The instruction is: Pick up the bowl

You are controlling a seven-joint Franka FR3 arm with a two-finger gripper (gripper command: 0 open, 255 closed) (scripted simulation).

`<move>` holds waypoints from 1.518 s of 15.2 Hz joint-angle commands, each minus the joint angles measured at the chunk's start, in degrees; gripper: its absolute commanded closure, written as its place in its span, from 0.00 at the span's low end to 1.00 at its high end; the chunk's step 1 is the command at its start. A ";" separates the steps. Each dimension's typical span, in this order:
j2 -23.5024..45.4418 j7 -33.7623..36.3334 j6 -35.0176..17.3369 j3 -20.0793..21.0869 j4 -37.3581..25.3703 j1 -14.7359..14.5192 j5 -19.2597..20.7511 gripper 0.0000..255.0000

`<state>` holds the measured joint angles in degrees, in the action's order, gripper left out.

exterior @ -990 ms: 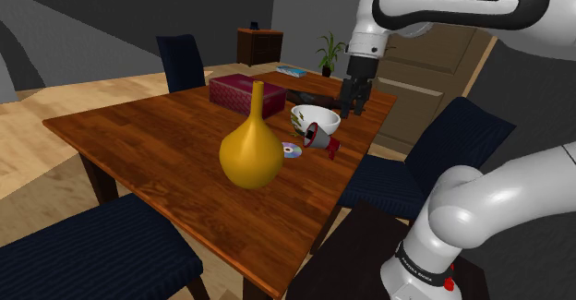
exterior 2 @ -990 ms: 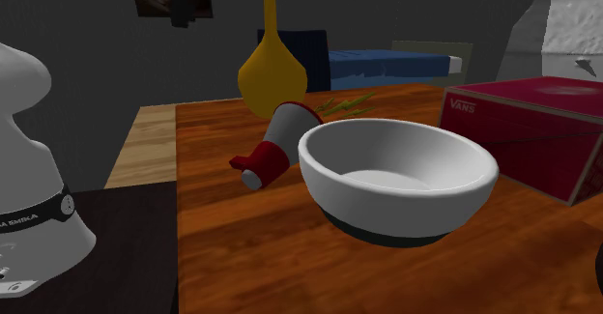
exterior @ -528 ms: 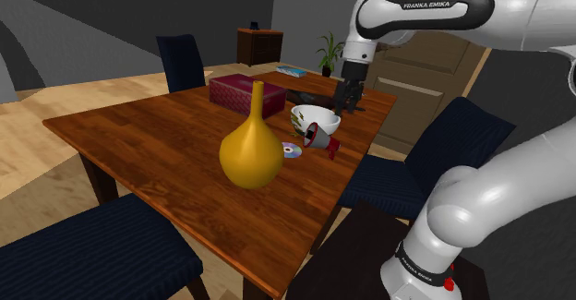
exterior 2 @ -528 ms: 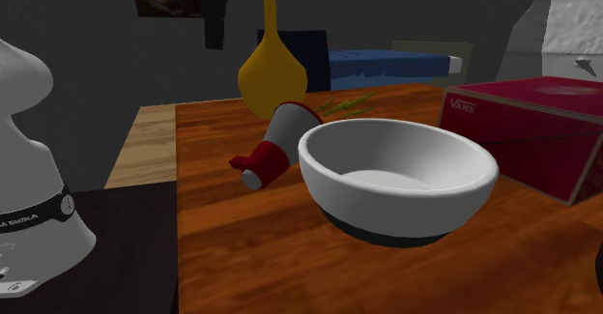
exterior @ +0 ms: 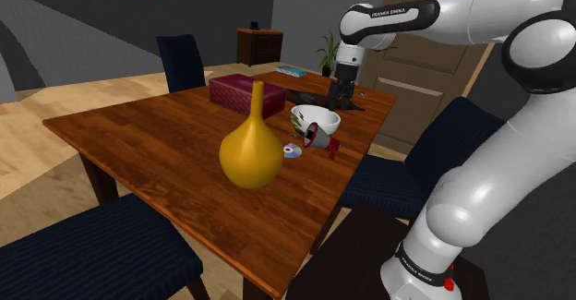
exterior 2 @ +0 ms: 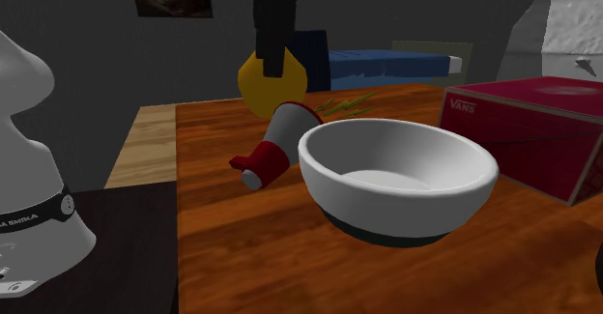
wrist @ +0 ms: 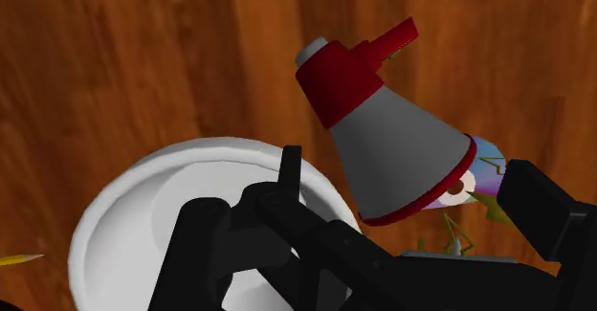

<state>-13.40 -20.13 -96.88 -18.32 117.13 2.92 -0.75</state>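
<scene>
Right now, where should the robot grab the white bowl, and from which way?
Probably the rim, from straight above, one finger inside and one outside. The bowl stands upright with its mouth open upward, and its round body looks too wide to clasp whole. Choose rim away from the megaphone lying close beside it.

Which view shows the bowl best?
The second exterior view: the bowl is close, with its whole rim and inside visible. The shoulder view shows it small and far off. In the wrist view it is partly covered and cut off at the edge.
</scene>
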 commanded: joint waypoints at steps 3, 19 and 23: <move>8.69 -5.40 -1.39 -3.09 -6.77 1.17 -1.93 0.00; 43.59 -19.66 3.99 -5.92 -43.73 12.86 -14.44 0.00; 43.75 -20.01 1.02 -5.81 -40.84 12.52 -14.57 0.00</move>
<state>30.26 -40.08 -94.96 -24.18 75.48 15.57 -15.26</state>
